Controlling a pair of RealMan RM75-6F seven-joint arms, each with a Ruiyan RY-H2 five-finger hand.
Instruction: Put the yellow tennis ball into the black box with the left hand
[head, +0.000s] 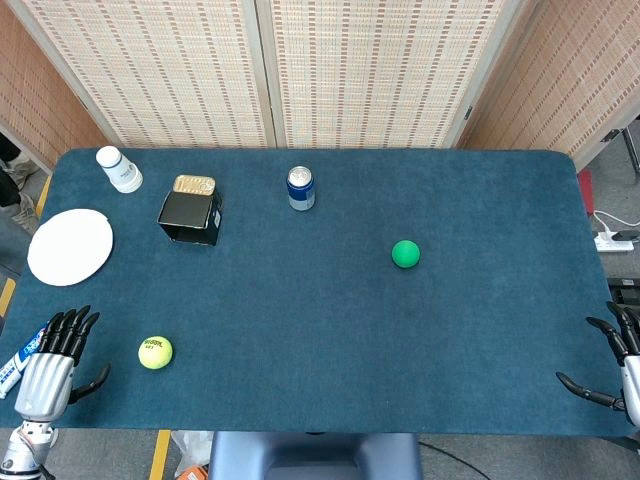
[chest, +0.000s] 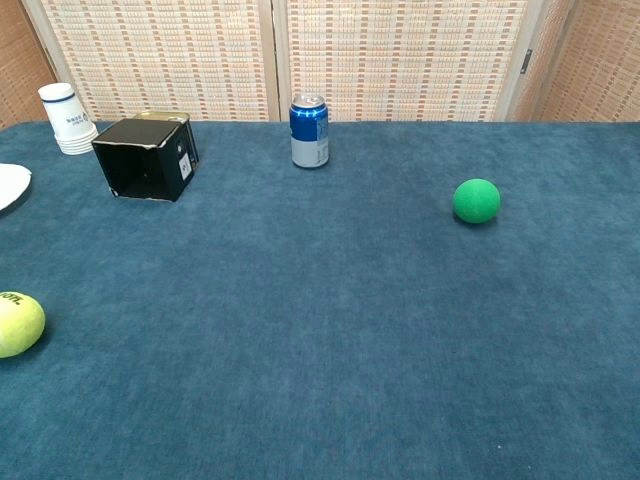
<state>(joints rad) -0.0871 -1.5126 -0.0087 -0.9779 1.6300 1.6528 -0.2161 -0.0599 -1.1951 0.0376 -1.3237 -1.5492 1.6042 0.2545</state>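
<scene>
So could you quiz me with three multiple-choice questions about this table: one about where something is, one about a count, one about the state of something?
1. The yellow tennis ball lies nearest to:
A. the left hand
B. the blue can
C. the green ball

2. How many balls are on the table?
A. one
B. two
C. three

3. The black box is:
A. holding the tennis ball
B. without a ball in it
C. in the right hand

Answers: 1 A, the ball sits just beside that hand. 2 B, one yellow and one green. 3 B, both balls lie on the cloth, apart from the box.
</scene>
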